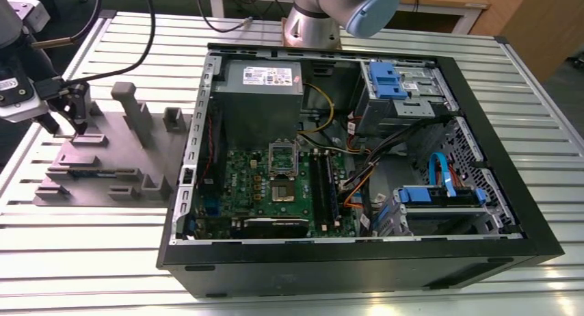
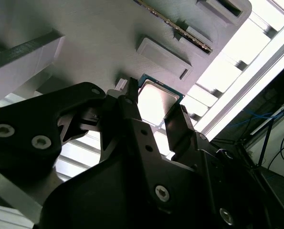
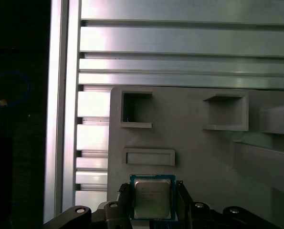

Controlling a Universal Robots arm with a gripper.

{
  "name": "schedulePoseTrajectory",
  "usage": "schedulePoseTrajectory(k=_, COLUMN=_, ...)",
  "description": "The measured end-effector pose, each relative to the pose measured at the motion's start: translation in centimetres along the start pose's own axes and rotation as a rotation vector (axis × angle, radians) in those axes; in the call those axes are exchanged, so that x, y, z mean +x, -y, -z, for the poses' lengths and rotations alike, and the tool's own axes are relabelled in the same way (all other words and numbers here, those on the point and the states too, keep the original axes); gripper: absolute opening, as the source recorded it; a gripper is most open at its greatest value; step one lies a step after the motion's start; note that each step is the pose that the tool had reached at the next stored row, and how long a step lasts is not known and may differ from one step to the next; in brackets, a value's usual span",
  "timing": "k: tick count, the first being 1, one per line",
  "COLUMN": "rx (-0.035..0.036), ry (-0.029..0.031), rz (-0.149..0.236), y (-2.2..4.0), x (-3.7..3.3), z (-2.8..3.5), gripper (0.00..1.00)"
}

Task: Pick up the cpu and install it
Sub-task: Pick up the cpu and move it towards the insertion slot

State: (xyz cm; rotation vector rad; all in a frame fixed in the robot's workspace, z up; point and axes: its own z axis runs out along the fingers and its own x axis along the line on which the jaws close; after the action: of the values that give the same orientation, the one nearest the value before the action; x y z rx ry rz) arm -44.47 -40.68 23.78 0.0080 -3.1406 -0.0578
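Grey plastic makes up the fixture point(image 1: 100, 169), which lies at the exterior view's left on the ribbed metal table point(image 1: 91, 241). The gripper point(image 1: 78, 128) is down near the fixture's left edge, its tips a few centimetres above the surface.

In both wrist views the cpu point(image 3: 152, 198) sits over the fixture's flat surface, silver top up inside a green rim. It is between the two black fingers point(image 3: 125, 200). Each finger stands flush against one of two opposite edges, so the gripper point(image 2: 152, 104) is clamped on the cpu point(image 2: 156, 100). The chip is clear of the fixture. A shallow oblong pocket point(image 3: 149, 156) lies just beside the cpu.

Further right in the exterior view the black case point(image 1: 365, 261) lies open side up, well apart from the gripper. Inside it, a grey box point(image 1: 260, 90) with a white label sits by the left wall. The green board point(image 1: 260, 179) with its shiny socket point(image 1: 283, 157) is nearer the camera. Blue drive bays point(image 1: 388, 80) stand at the case's right. The arm's base point(image 1: 319, 22) rises behind the case.
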Motion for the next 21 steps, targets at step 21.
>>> schedulePoseTrajectory(k=21, rx=-0.0001, ry=0.0002, rz=0.0, y=-0.02, x=0.0, z=0.59, gripper=0.47)
